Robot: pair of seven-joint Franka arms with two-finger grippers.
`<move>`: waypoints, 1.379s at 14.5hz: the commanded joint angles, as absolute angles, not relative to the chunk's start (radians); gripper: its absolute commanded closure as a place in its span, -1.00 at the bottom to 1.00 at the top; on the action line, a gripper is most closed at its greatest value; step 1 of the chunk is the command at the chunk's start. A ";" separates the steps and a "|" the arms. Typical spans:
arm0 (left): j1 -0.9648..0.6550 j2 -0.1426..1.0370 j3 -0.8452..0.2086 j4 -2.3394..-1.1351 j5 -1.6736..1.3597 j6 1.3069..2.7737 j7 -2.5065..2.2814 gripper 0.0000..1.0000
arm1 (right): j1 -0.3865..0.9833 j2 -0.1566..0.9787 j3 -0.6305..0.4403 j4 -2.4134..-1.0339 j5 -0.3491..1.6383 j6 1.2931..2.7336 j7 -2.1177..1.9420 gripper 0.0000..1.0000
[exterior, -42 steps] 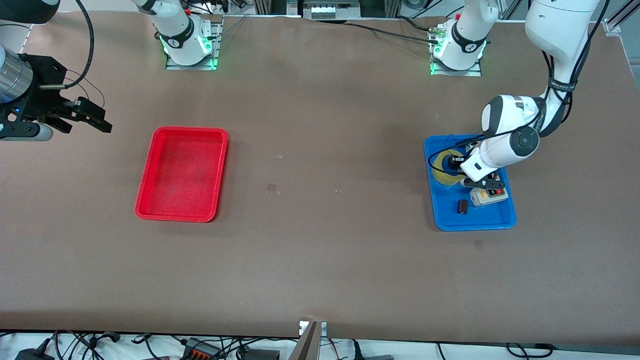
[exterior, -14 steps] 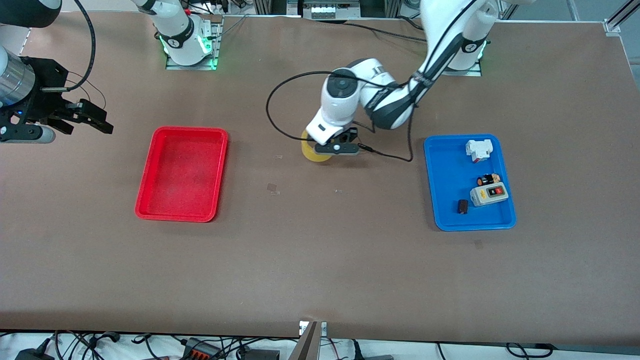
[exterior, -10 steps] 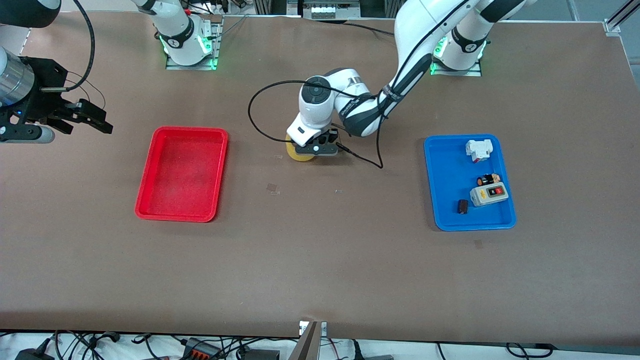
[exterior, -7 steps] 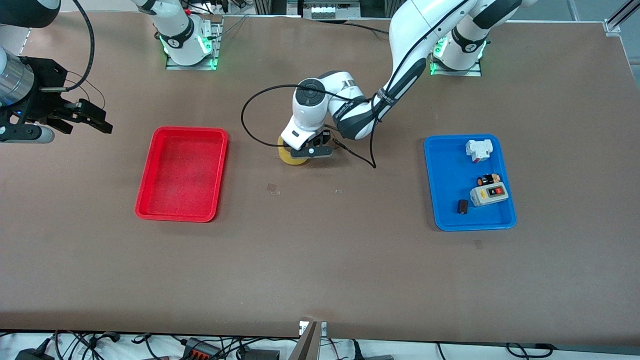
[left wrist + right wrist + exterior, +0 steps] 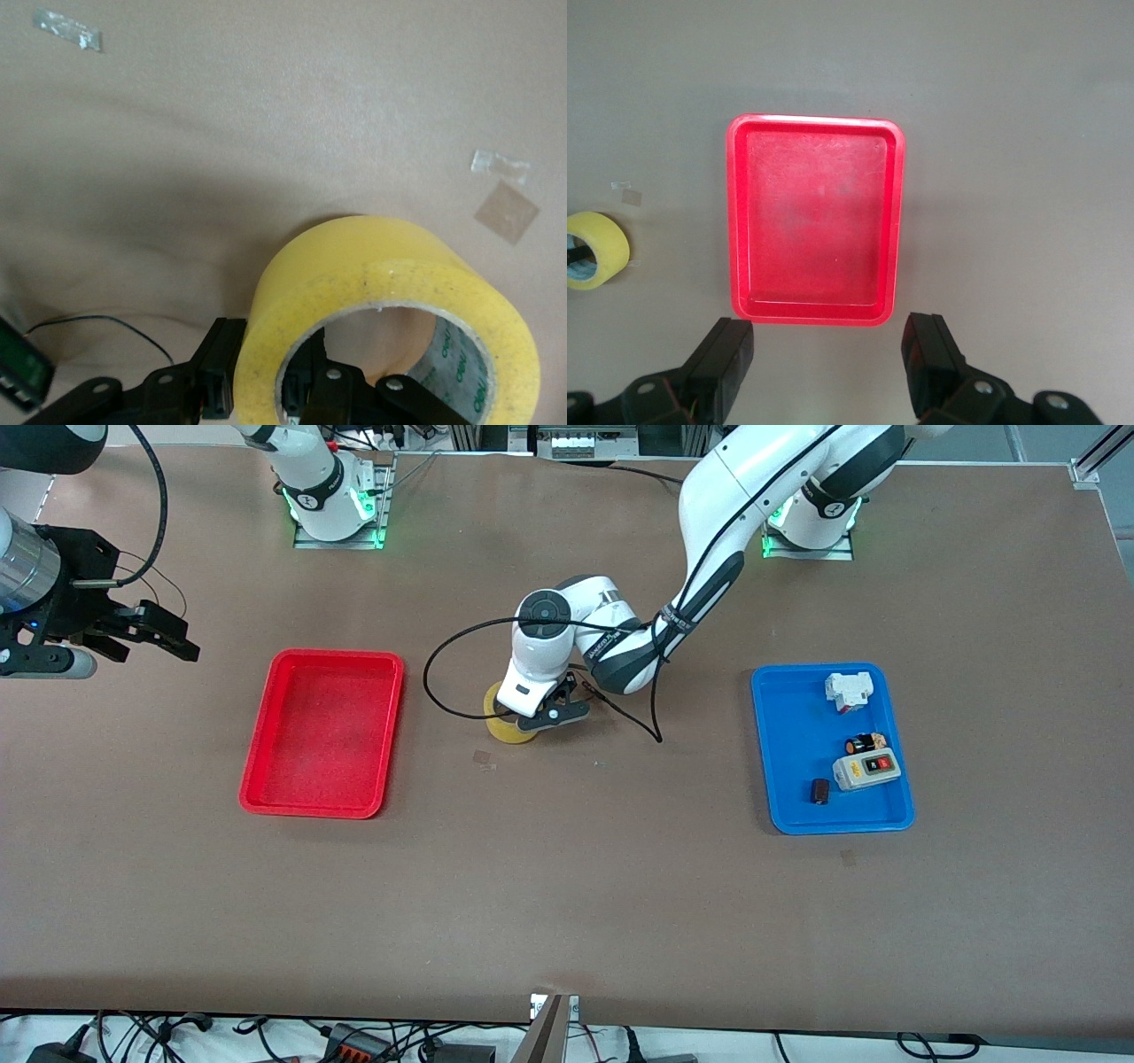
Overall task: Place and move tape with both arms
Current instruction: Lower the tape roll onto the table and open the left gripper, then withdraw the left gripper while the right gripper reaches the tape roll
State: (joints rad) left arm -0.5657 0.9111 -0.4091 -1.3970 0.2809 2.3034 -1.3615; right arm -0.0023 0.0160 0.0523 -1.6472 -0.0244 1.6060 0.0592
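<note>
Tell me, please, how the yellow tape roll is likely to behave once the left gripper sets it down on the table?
The tape is a round ring, so set on its curved edge it would probably roll; laid flat it should sit steady. The left gripper pinches its wall without visible denting, so it seems stiff. Its glossy surface may be somewhat slippery.

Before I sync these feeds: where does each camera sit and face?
Front: high across the table, facing both bases; sees red tray, blue tray.
Left wrist: looks down past left gripper clamping tape.
Right wrist: above red tray, right gripper open.
All three share the tape.
</note>
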 commanded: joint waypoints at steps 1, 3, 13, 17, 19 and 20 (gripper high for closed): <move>-0.591 0.942 -0.394 -1.321 0.299 2.278 -1.397 -0.20 | -0.002 0.017 0.060 -1.635 -0.020 1.595 0.057 -0.97; -0.584 0.934 -0.393 -1.321 0.305 2.278 -1.397 -0.83 | -0.002 0.017 0.061 -1.635 -0.020 1.597 0.057 -0.97; -0.445 0.695 -0.385 -1.333 0.304 1.923 -1.260 -1.00 | 0.178 0.058 0.064 -1.647 -0.020 1.676 0.191 -0.97; -0.339 0.606 -0.390 -1.335 0.295 1.766 -1.146 -1.00 | 0.267 0.130 0.064 -1.666 -0.020 1.772 0.297 -0.96; -0.273 0.566 -0.390 -1.335 0.284 1.691 -1.051 -1.00 | 0.308 0.178 0.066 -1.674 -0.020 1.819 0.308 -0.95; -0.235 0.543 -0.390 -1.335 0.263 1.657 -0.995 -1.00 | 0.337 0.204 0.066 -1.681 -0.020 1.851 0.343 -0.95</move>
